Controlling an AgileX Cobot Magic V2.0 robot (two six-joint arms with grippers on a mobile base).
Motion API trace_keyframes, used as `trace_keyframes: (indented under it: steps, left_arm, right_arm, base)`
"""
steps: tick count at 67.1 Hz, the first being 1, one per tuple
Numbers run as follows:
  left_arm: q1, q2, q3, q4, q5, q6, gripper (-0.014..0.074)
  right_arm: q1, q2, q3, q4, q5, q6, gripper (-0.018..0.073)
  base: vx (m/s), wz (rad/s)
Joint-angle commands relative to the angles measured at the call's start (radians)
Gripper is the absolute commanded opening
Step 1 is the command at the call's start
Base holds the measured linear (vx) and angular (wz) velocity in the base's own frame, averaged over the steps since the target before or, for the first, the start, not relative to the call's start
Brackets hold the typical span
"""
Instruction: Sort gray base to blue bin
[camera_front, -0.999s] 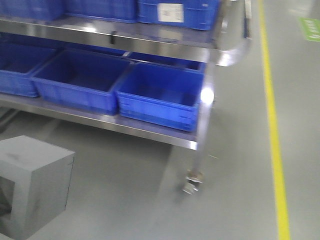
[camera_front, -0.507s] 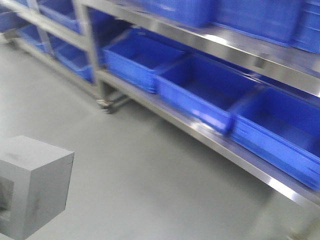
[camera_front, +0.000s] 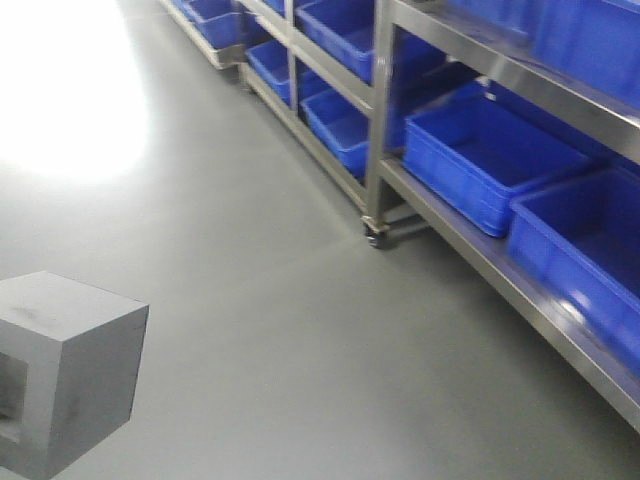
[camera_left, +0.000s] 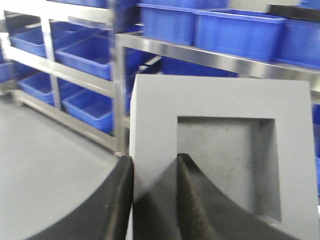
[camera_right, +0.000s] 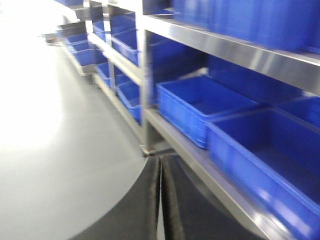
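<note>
Left end effector (camera_left: 154, 158): clamped on gray base (camera_left: 220, 100), one finger outside, one inside the recess, pinching the wall between. Right end effector (camera_right: 160, 161): pressed together, holding nothing. Gray base held low-left in front view, above floor (camera_front: 300, 300). Nearest blue bin (camera_front: 495, 160): off to the right on lower shelf (camera_front: 470, 250), well apart. Probably calls for a rightward carry by the left arm; exact target bin unclear.

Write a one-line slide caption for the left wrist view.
Left pincer grips the gray block, one finger in its square recess; blue bins shelved behind.
</note>
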Motion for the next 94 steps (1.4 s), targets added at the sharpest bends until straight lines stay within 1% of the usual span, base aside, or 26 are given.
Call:
trace_keyframes:
  steps: [1, 29, 46, 65, 94]
  left_arm:
    - [-0.008, 0.006, -0.033, 0.004, -0.117, -0.004, -0.0007]
    - [-0.008, 0.006, -0.033, 0.004, -0.117, -0.004, -0.0007]
    - [-0.008, 0.006, -0.033, 0.004, -0.117, -0.004, -0.0007]
    - [-0.008, 0.006, -0.033, 0.004, -0.117, -0.004, -0.0007]
    - [-0.008, 0.006, -0.033, 0.004, -0.117, -0.004, -0.0007]
  right_arm:
    - [0.003, -0.007, 0.005, -0.009, -0.076, -0.007, -0.0005]
    - [0.003, -0.007, 0.005, -0.009, -0.076, -0.007, -0.0005]
    - [0.003, -0.007, 0.005, -0.009, -0.076, -0.007, -0.0005]
    - [0.003, -0.007, 0.005, -0.009, -0.076, -0.007, -0.0005]
    - [0.003, -0.007, 0.005, -0.009, -0.077, -0.007, -0.0005]
  base:
    - [0.28, 0.60]
    - [0.31, 0.56]
    - [0.38, 0.40]
    - [0.43, 0.21]
    - [0.49, 0.05]
